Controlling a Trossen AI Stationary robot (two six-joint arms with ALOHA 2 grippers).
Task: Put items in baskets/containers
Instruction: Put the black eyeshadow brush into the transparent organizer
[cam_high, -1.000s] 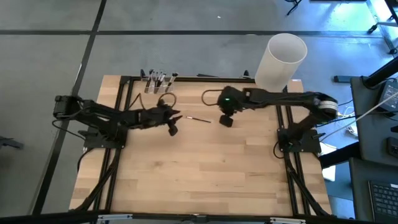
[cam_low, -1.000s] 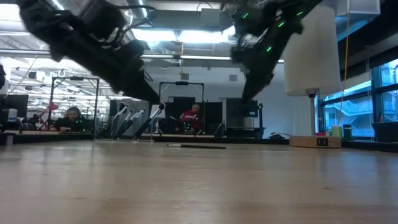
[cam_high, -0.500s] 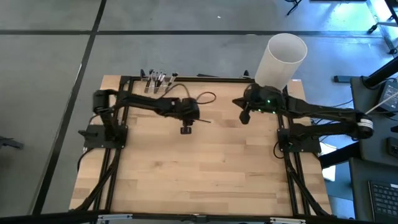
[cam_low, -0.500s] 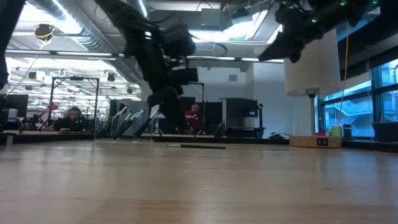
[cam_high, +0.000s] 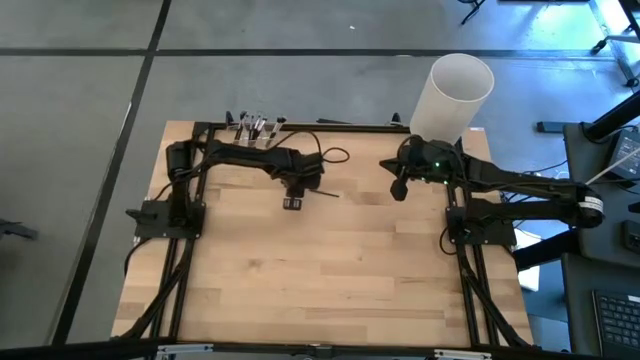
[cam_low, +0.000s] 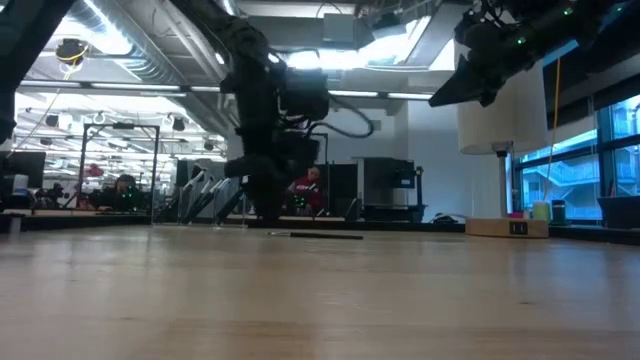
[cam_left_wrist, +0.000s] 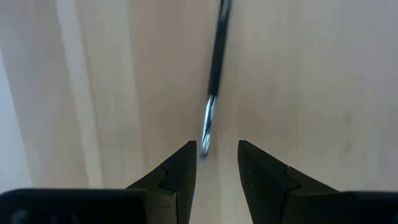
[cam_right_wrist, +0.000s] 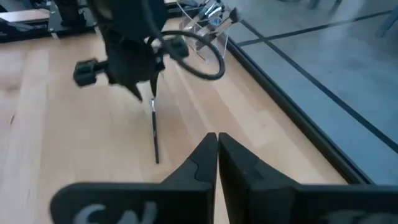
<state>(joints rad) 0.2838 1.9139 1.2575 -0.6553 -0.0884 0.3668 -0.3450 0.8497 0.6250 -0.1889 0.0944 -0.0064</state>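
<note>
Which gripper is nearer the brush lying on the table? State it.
Left. The left gripper is open right over one end of the brush; the right gripper is shut, off toward the white cylinder.

We see bare surface (cam_high: 330, 270) in front; the white cylinder (cam_high: 452, 95) and brush containers (cam_high: 252, 131) crowd the far edge.

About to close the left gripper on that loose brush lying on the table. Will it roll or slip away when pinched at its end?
Probably stiff: the brush lies dead straight on the table. It looks thin and round, so a nudge could roll it. The open left gripper straddles only its shiny metal end, so it may slip or pivot.
</note>
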